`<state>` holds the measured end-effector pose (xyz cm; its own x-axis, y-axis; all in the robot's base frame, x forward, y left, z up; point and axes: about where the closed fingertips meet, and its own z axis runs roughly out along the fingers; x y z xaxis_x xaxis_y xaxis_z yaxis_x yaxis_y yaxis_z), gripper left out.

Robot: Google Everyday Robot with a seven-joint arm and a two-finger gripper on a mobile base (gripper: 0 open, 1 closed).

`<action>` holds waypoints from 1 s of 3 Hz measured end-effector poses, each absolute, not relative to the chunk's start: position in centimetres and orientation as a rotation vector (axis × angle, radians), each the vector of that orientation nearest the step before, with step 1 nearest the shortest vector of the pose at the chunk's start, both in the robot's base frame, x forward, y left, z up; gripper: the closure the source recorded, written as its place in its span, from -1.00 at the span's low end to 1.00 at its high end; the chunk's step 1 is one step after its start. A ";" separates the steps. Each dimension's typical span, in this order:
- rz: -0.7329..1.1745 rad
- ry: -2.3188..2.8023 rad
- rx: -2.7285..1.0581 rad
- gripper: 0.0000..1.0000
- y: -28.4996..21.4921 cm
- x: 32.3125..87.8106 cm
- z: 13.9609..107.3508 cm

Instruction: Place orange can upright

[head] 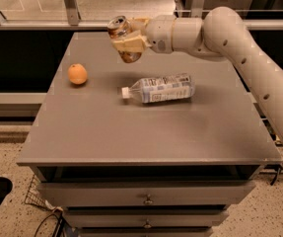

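My gripper (126, 41) is above the far left part of the grey table (146, 132). It is shut on the orange can (122, 36). The can has a shiny silver top facing up and to the left, and its body is partly hidden by the tan fingers (131, 44). The can hangs tilted, clear of the table top. My white arm (215, 33) reaches in from the right.
A round orange fruit (77, 74) lies on the table's left side. A clear plastic bottle (159, 88) with a white cap lies on its side near the middle. Drawers (146, 197) run below the front edge. A railing (72, 4) stands behind the table.
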<state>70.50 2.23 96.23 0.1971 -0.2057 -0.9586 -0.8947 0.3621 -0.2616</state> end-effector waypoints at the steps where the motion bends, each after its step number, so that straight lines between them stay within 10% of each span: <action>1: 0.656 1.376 -1.133 1.00 2.6 70.1 94.7; 3: 0.706 1.464 -1.053 1.00 1.6 69.6 90.0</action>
<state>69.62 1.57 89.98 0.0440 -0.2175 -0.9751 -0.8986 0.4179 -0.1338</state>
